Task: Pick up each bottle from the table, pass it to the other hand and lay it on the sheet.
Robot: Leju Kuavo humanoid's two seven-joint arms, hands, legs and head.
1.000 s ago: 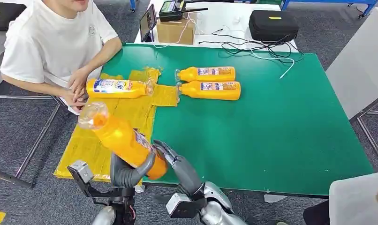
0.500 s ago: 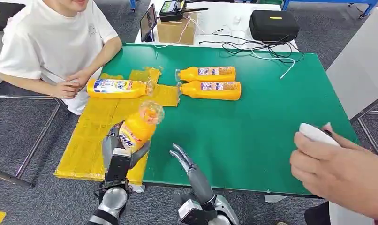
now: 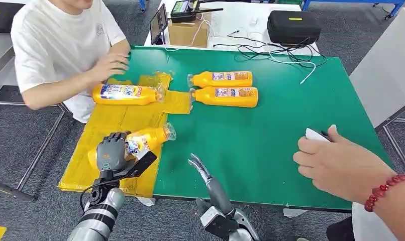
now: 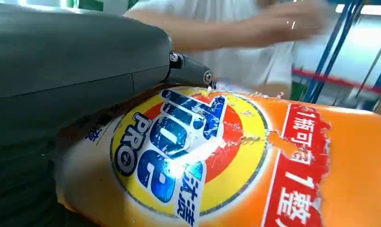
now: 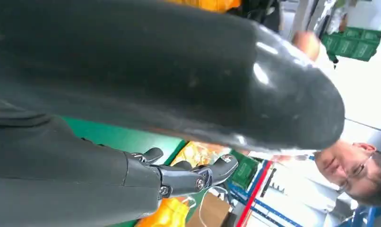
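My left hand [image 3: 111, 150] grips an orange bottle [image 3: 146, 139] low over the yellow sheet [image 3: 115, 123], its cap end pointing toward the green table [image 3: 271, 135]. Up close, the left wrist view has this bottle's label [image 4: 188, 151] under my thumb [image 4: 84, 71]. My right hand [image 3: 200, 168] hovers at the table's near edge, fingers extended and holding nothing; its fingers [image 5: 188, 177] appear in the right wrist view. Another orange bottle [image 3: 126, 94] lies on the sheet's far part. Two more bottles [image 3: 221, 79] [image 3: 225, 96] lie side by side on the green table.
A person in a white shirt [image 3: 65, 40] sits at the far left, one hand [image 3: 112, 64] raised near the sheet's far end. Another person's hand [image 3: 336, 163] with a red bead bracelet is held above the table at the right, gripping a white object [image 3: 316, 134]. Cables [image 3: 286, 55] trail across the back.
My left hand has lowered the bottle from held high and slanted to almost flat over the sheet. My right hand has drawn away from it. Both persons' hands moved.
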